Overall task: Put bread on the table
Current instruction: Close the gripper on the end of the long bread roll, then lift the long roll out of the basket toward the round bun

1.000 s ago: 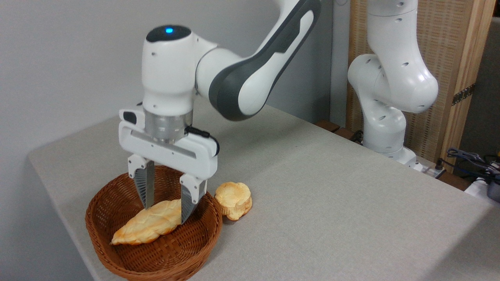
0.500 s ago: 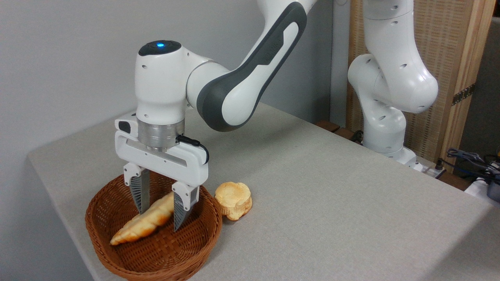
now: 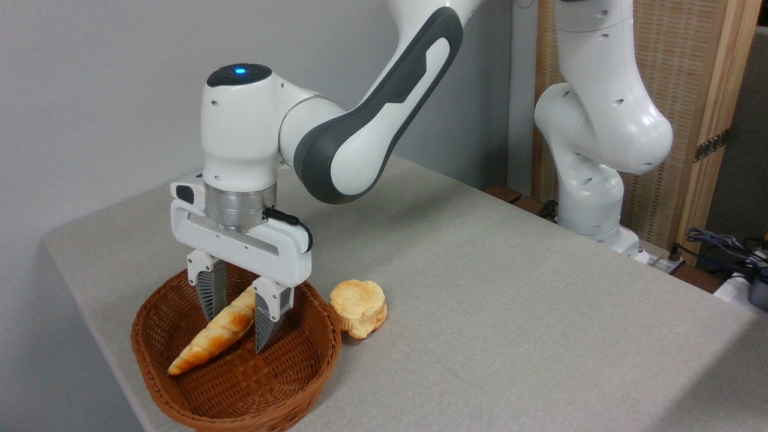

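Observation:
The bread (image 3: 207, 347) is a long braided loaf, pale golden with browner edges. It lies tilted in the brown wicker basket (image 3: 180, 312), with its upper end raised between my fingers and its lower tip pointing front-left near the basket floor. My gripper (image 3: 234, 333) points straight down into the basket and is still fairly open around the loaf's upper end. The grey-beige table (image 3: 492, 288) carries the basket at its front-left corner.
A small round bun (image 3: 359, 306) sits on the table just right of the basket rim. The arm's white base (image 3: 591, 198) stands off the table's far right edge, with cables (image 3: 720, 246) beyond it. The table edge runs close to the basket's left and front.
The fingers have begun closing in on the loaf. The gripper has shifted slightly left and the loaf has turned from lying flat to tilting with its right end raised.

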Available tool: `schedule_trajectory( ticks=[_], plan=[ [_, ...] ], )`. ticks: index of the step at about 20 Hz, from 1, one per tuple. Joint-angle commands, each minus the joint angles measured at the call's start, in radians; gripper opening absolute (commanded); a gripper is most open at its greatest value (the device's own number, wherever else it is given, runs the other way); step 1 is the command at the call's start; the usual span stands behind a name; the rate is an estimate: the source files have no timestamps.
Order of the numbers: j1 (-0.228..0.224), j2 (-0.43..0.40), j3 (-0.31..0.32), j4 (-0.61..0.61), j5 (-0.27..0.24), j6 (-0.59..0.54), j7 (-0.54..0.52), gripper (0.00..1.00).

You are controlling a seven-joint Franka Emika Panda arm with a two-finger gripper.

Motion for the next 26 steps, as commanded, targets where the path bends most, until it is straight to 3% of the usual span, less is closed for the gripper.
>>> schedule_trajectory(
  ticks=[1, 10, 12, 14, 18, 23, 26],
  plan=[
    [0.001, 0.015, -0.001, 0.014, 0.018, 0.020, -0.022, 0.20],
    [0.003, 0.015, -0.001, 0.023, 0.018, 0.019, -0.020, 0.19],
    [0.003, 0.014, -0.001, 0.023, 0.018, 0.019, -0.019, 0.12],
    [0.003, 0.012, -0.001, 0.023, 0.018, 0.019, -0.019, 0.12],
    [0.011, -0.034, 0.012, 0.025, 0.016, 0.008, -0.022, 0.12],
    [0.044, -0.121, 0.029, 0.023, 0.002, -0.125, 0.009, 0.15],
    [0.044, -0.160, 0.054, 0.023, -0.021, -0.240, 0.111, 0.15]
  ],
)
